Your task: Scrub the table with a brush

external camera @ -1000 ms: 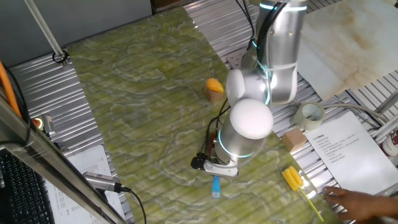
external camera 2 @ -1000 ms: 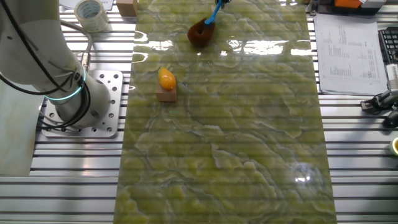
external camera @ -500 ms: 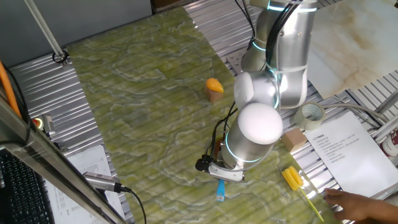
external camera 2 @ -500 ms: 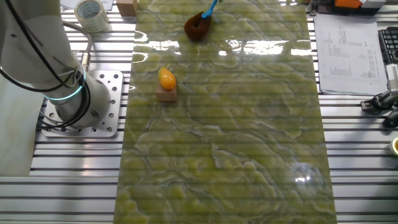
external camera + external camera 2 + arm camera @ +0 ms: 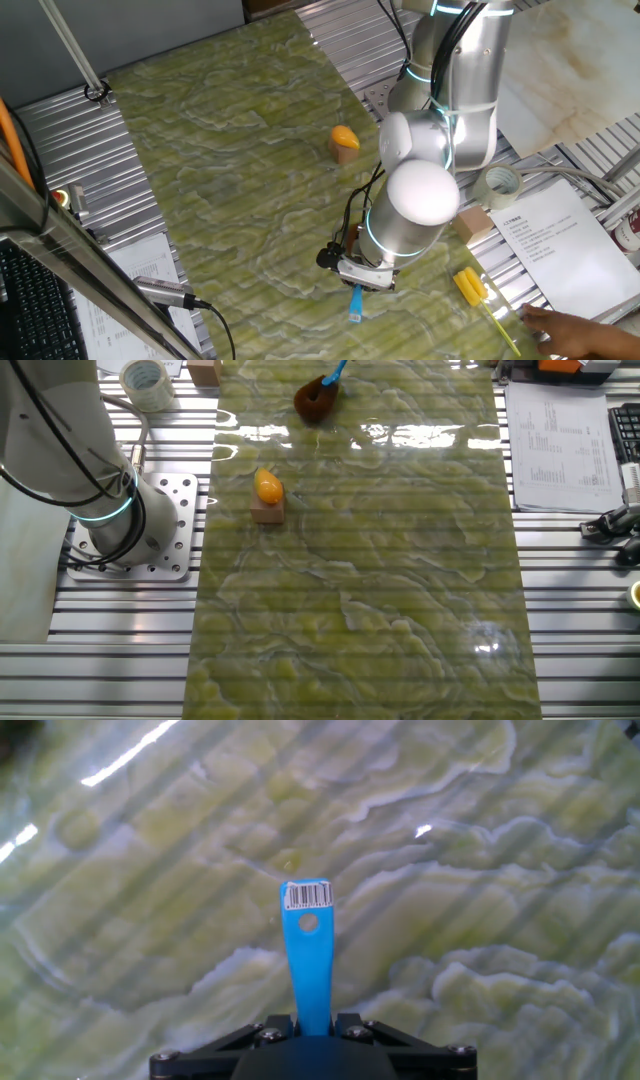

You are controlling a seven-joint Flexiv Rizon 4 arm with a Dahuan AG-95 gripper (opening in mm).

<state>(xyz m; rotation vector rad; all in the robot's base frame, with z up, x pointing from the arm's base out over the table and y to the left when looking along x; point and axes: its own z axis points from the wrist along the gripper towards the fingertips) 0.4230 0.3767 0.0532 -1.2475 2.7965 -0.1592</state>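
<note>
The table (image 5: 220,150) has a green-yellow marbled top and fills the hand view (image 5: 500,870). My gripper (image 5: 358,284) is shut on the light-blue handle of the brush (image 5: 355,305), low over the table's near right part. In the hand view the handle (image 5: 307,960) sticks out from between the closed jaws of my gripper (image 5: 313,1020), with a barcode label at its end. In the other fixed view the reddish-brown bristles (image 5: 313,398) rest on the table (image 5: 400,560) at the top edge. The gripper itself is out of that view.
An orange-yellow object on a wooden block (image 5: 344,142) stands mid-table, also in the other fixed view (image 5: 266,497). A tape roll (image 5: 499,185), a wooden block (image 5: 472,224), a yellow tool (image 5: 470,287), a printed sheet (image 5: 550,240) and a person's hand (image 5: 580,325) lie right of the table.
The arm has shifted a little along the table, dragging the brush. In the other fixed view the bristles have slid up and slightly left. The grip is unchanged.
</note>
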